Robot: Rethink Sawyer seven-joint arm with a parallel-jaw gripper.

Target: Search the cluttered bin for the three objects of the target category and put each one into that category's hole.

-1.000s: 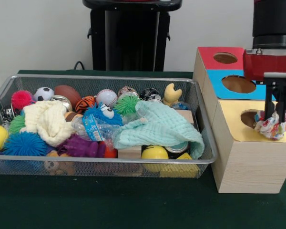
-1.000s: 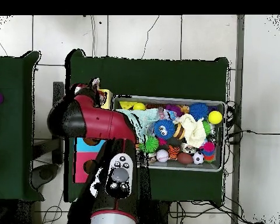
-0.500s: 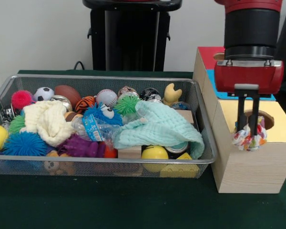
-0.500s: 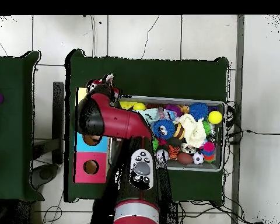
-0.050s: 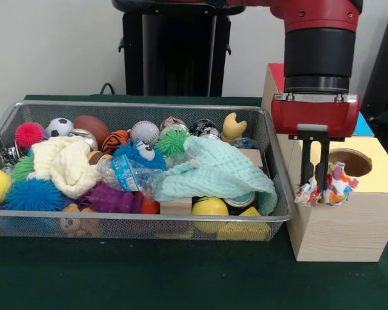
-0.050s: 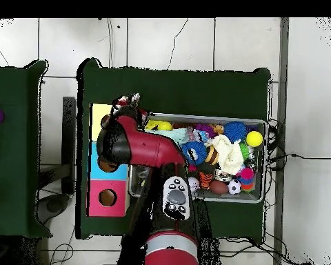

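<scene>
claw (image 5: 315,194) clamped on patterned cloth (image 5: 328,188), beside yellow hole (image 5: 350,162)

A green table (image 5: 149,278) bears a wire bin (image 5: 26,223) and a wooden box (image 5: 339,226).

Light was even and fairly bright in both views, seemingly from overhead room lamps. The green cloth of the table (image 5: 149,278) stayed dark and showed little texture. A soft shadow sat under the wire bin (image 5: 142,227). The pale wall (image 5: 52,45) had no glare. Small toys blurred in the overhead view; floor tiles (image 6: 168,41) looked washed out.
</scene>
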